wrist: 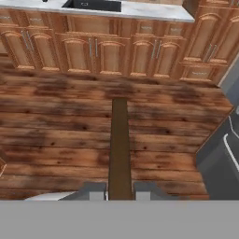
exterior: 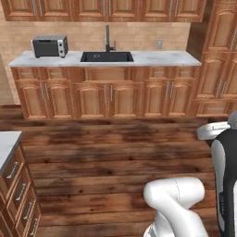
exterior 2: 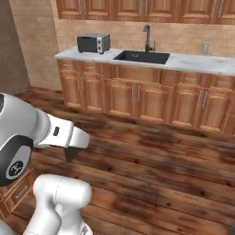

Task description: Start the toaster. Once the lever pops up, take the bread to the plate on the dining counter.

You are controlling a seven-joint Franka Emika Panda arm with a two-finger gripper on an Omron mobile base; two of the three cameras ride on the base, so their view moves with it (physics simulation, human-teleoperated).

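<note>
In the hand view my gripper point(wrist: 119, 193) is shut on the bread point(wrist: 119, 140), a thin dark brown slice seen edge-on. It runs straight up from between the fingertips, over the wooden floor. In the right base view the hand hangs low at the left with the gripper point(exterior 2: 69, 156) pointing down, well above the floor, and a dark piece shows under it. The toaster, the plate and the dining counter's top are out of view.
Across the floor runs a long marble worktop point(exterior: 152, 59) with a black sink point(exterior: 107, 56), a tap and a grey toaster oven point(exterior: 50, 46). A marble corner over wooden drawers point(exterior: 7, 143) stands close at the left. A grey appliance point(wrist: 219, 158) stands on the hand view's right.
</note>
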